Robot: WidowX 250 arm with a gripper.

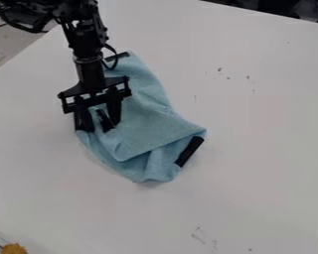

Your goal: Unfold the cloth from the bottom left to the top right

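Cloth (151, 119): light blue, rumpled and partly folded over itself on the white counter (261, 149).
End effector (101, 126): pointing down at the cloth's left side, fingers spread apart.
Black strip (190, 151): along the cloth's lower-right edge.

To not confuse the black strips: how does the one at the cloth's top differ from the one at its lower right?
The top strip slopes gently, the right strip steeply. The arm's cable crosses the top strip; the right strip is uncovered. Both are black.
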